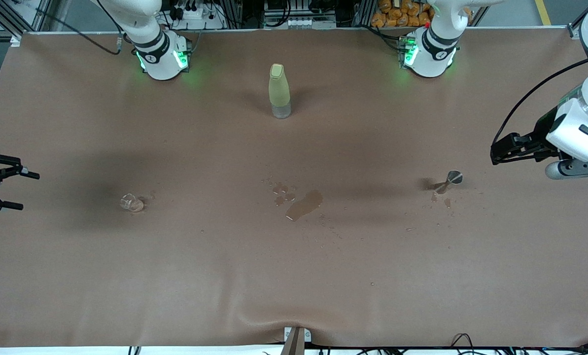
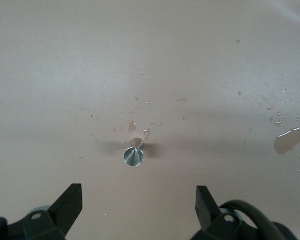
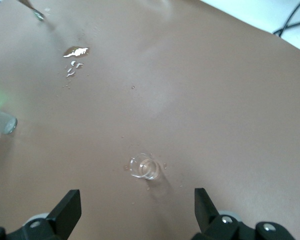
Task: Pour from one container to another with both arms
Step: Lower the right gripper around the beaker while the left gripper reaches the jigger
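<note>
The tiny clear glass cup (image 1: 131, 202) (image 3: 145, 167) stands on the brown table toward the right arm's end, with droplets around it. My right gripper (image 1: 23, 191) (image 3: 137, 200) hovers open beside it at the table's edge, holding nothing. The steel jigger (image 1: 449, 181) (image 2: 133, 152) stands toward the left arm's end, with small wet spots by its foot. My left gripper (image 1: 496, 154) (image 2: 139, 200) hangs open in the air beside the jigger, with nothing between its fingers.
A tall yellow-green bottle (image 1: 279, 91) stands mid-table close to the robots' bases. A brown puddle (image 1: 304, 205) (image 2: 292, 139) and splashes lie on the brown table cover (image 1: 294, 276) between cup and jigger.
</note>
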`<move>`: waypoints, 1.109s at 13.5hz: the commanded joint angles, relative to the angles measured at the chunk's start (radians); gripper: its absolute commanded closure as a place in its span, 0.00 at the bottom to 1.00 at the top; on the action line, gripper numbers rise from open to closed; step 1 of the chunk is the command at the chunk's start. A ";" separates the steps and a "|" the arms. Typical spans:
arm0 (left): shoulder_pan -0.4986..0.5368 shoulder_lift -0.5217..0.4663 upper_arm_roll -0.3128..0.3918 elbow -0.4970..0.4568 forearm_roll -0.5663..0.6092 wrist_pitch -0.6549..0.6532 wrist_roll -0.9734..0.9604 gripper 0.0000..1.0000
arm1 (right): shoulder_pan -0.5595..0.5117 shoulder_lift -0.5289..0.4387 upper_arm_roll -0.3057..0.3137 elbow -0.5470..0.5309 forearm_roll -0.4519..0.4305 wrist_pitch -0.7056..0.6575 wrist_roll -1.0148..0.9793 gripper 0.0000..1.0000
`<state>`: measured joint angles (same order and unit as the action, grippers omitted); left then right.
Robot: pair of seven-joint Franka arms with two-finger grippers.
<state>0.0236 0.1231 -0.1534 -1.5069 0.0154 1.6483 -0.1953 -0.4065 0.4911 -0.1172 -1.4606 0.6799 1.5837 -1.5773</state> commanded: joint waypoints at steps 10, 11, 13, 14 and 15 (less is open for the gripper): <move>0.025 0.003 0.003 0.007 0.012 -0.012 0.135 0.00 | -0.069 0.201 0.021 -0.109 0.274 -0.099 -0.511 0.00; 0.033 0.004 0.003 0.004 0.006 -0.010 0.151 0.00 | -0.068 0.217 0.021 -0.107 0.289 -0.099 -0.558 0.00; 0.068 0.029 0.003 0.004 -0.053 -0.005 0.264 0.00 | -0.074 0.244 0.021 -0.113 0.306 -0.102 -0.598 0.00; 0.090 0.041 0.003 0.001 -0.093 -0.005 0.313 0.00 | -0.077 0.256 0.021 -0.113 0.306 -0.102 -0.615 0.00; 0.102 0.053 0.003 -0.002 -0.130 -0.004 0.367 0.00 | -0.077 0.268 0.021 -0.113 0.305 -0.102 -0.645 0.00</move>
<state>0.0905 0.1531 -0.1456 -1.5117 -0.0540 1.6480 0.0803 -0.4766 0.7434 -0.0967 -1.5694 0.9594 1.4924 -2.1694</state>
